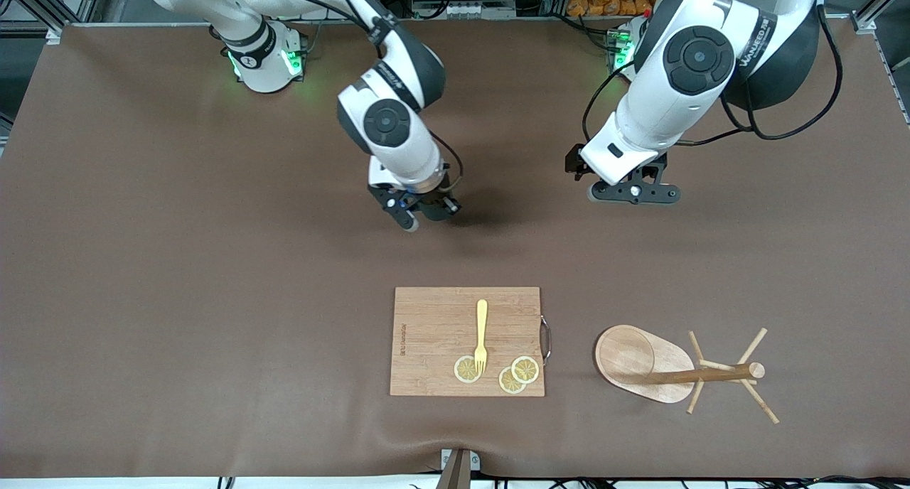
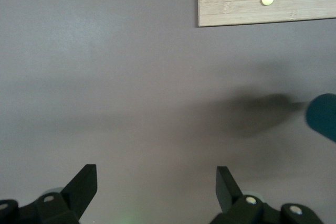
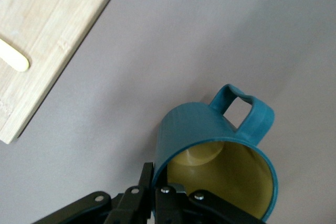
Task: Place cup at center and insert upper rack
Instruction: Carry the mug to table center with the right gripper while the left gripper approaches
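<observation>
Clamped on the rim of the cup (image 3: 210, 150), the right claw (image 1: 419, 215) is held above bare counter (image 1: 178, 261) near its middle, over a spot farther from the front camera than the cutting board (image 1: 434, 318). The cup's handle and yellowish inside are seen in the right wrist view. On the board a yellow fork (image 1: 481, 332) is laid, its tines on one of three lemon slices (image 1: 525, 369). The left claw (image 1: 634, 192) is held with its fingers (image 2: 84, 184) spread wide and nothing between them, above bare counter. The upper rack (image 1: 640, 364) stands upright beside the board, toward the left arm's end.
</observation>
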You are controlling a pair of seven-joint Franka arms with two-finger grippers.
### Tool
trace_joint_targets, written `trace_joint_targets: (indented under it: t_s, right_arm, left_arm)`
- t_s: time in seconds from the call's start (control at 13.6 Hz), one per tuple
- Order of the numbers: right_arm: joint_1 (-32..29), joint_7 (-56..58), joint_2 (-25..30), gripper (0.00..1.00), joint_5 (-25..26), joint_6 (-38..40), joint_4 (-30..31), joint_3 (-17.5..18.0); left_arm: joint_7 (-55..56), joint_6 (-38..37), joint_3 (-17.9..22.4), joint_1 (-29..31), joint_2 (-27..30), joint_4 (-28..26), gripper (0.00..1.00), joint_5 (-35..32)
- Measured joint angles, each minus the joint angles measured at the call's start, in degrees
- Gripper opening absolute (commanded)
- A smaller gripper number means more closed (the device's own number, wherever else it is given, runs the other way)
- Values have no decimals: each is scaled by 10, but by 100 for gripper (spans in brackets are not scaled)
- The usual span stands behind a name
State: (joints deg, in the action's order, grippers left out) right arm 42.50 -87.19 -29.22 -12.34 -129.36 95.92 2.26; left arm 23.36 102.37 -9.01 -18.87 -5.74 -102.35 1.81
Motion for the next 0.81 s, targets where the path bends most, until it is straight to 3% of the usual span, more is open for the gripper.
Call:
trace_joint_targets:
  t_s: [0.44,0.81]
  right_arm:
    - [49,-80,-68,0,3,-8,-63,-1]
    - [70,-101,-95,0,17,-16,-78,-5]
  left_arm:
    - [-11,-1,0,0,0,-1,100,0]
    - [-14,-2,0,0,0,-2,100,0]
